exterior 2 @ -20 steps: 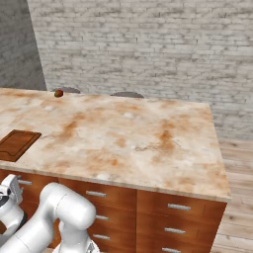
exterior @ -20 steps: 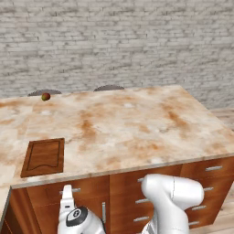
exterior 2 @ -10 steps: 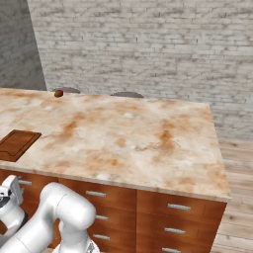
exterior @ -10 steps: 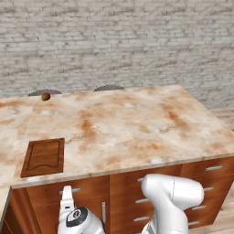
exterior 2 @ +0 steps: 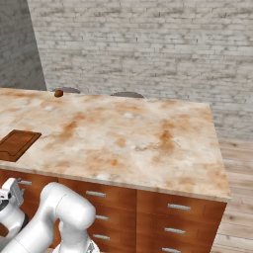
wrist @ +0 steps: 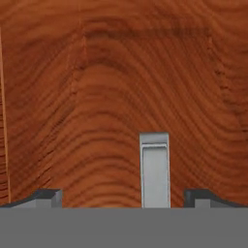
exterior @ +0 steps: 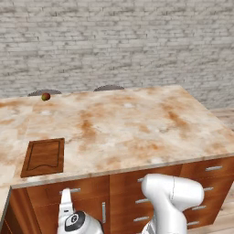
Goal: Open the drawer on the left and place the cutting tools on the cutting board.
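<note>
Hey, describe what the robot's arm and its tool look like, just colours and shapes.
The arm is glossy white with thick, rounded tube-like segments and bulging joints. Near the wrist sits a round dark cap with a small light ring mark. The tool ends in two small dark grey fingertips with lighter grey faces. No cables or lettering are visible.

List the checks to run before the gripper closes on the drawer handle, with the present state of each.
1. Gripper open: ok, fingertips stand wide apart.
2. Handle between the fingertips: ok, the silver bar stands in the gap, nearer one tip than the other.
3. Drawer shut: ok, its front sits flush under the counter edge.
4. Cutting board free to receive the tools: ok, nothing lies on it.
5. Cutting tools located: cannot tell, presumably inside the shut drawer.
6. Fruit out of the way: ok, far back on the countertop.
</note>
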